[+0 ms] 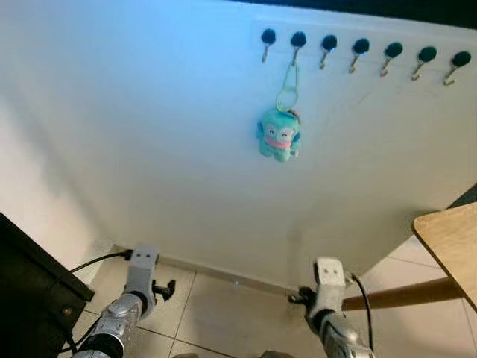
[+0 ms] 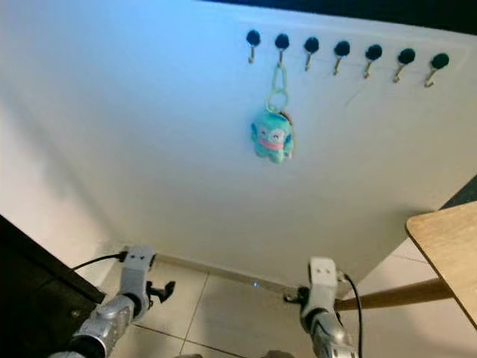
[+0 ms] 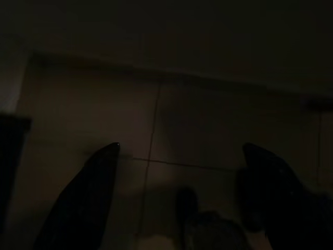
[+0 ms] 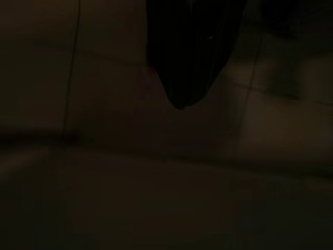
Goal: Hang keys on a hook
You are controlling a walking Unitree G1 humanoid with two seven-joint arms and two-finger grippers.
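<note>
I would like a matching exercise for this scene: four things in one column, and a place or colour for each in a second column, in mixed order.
Things:
1. keychain toy
2. wooden table
3. black cabinet
4. hooks

Places or colours:
A. a row high on the white wall
B. on the robot's left, by the floor
C. turquoise, hanging from the second hook from the left
D. on the robot's right, light brown

Pairs: 1-C, 2-D, 3-B, 4-A
</note>
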